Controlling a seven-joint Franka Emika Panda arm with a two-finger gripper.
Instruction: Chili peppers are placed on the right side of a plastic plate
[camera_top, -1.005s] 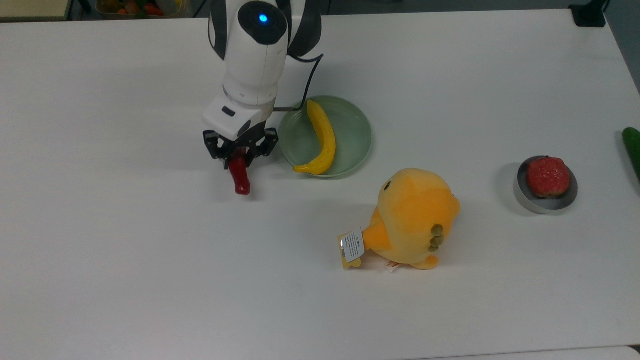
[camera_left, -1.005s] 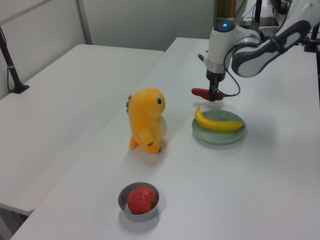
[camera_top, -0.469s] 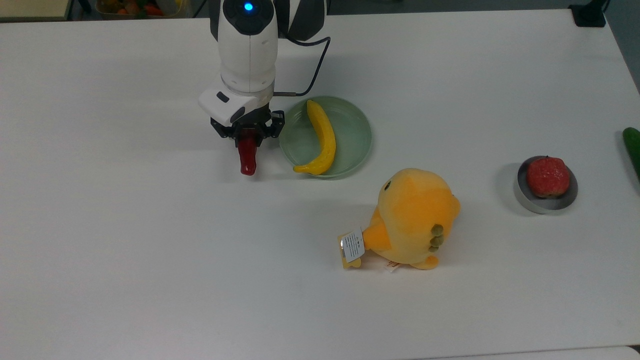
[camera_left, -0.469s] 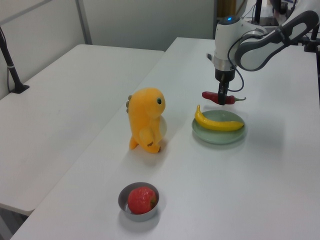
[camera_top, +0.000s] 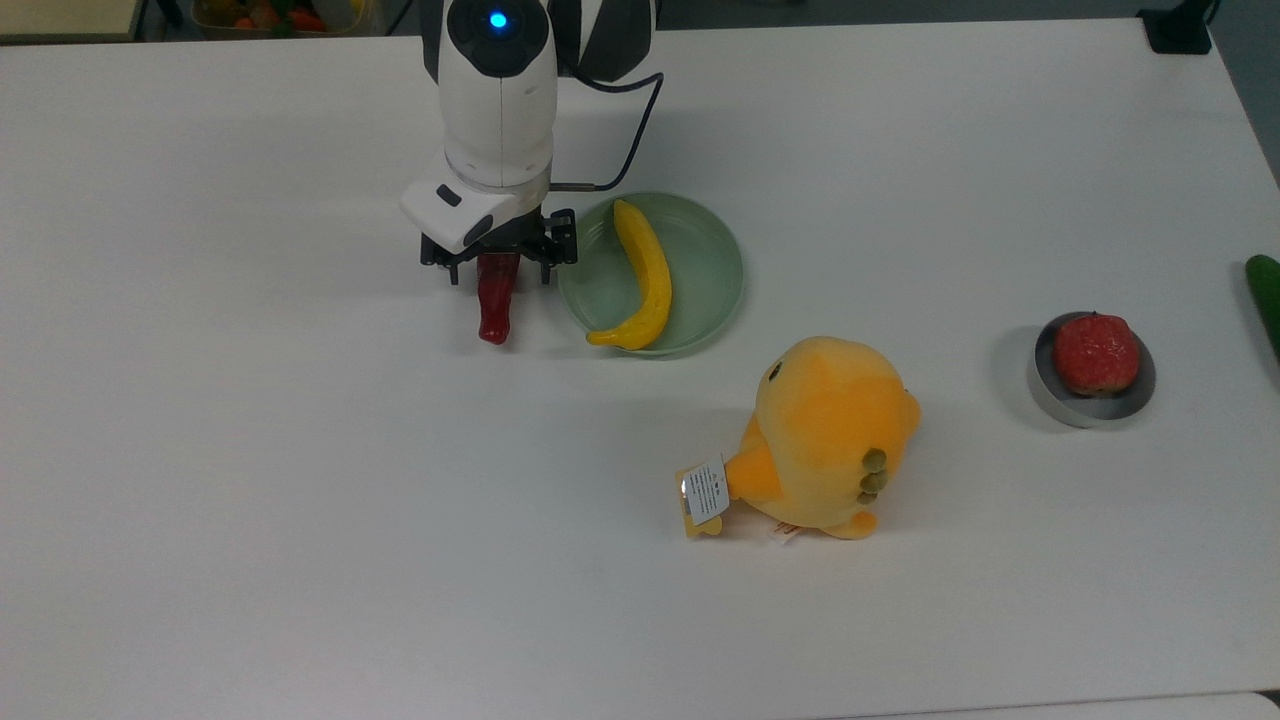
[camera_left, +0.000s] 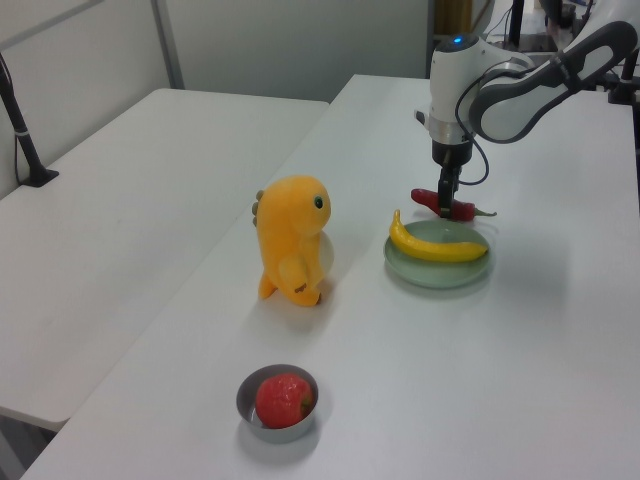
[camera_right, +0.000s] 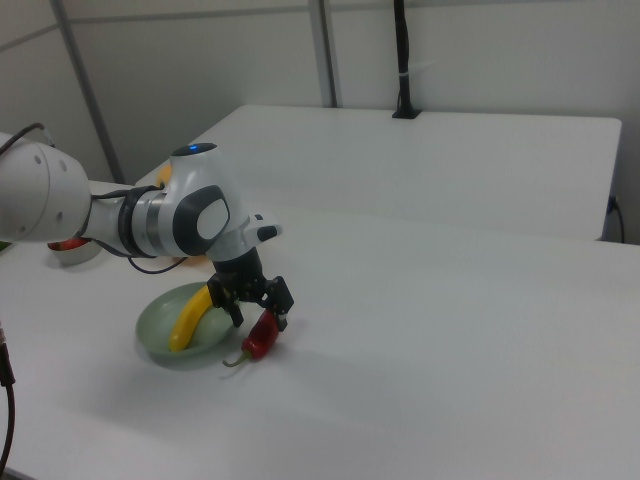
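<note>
Jaws of the black two-finger gripper (camera_top: 498, 258) are spread wide and straddle the stem end of the glossy dark-red chili pepper (camera_top: 495, 305); the fingers have just let go. The pepper sits low over the white bench (camera_top: 250, 520), just beside the rim of the round pale-green translucent plastic plate (camera_top: 715, 270), on the top view's left of it. In the right view the pepper (camera_right: 261, 335) seems to lie on the bench with its thin green stem curling out past the plate (camera_right: 155, 330). To my eye this is the release step, with the pepper brought close to the rim without crossing it.

Going near to far in the top view: the plump orange plush toy (camera_top: 825, 435) stands nearest, turned so its paper tag faces the camera. On the top view's right, the small grey metal dish (camera_top: 1040, 385) holds a round red fruit (camera_top: 1096, 353), well apart from the work. Farther back the long yellow banana (camera_top: 645, 280) lies across the plate, which leaves little bare room inside.

The white arm covers the pepper's stem end in the top view. A dark green object (camera_top: 1265, 300) is cut off at the top view's right edge and cannot be identified.
</note>
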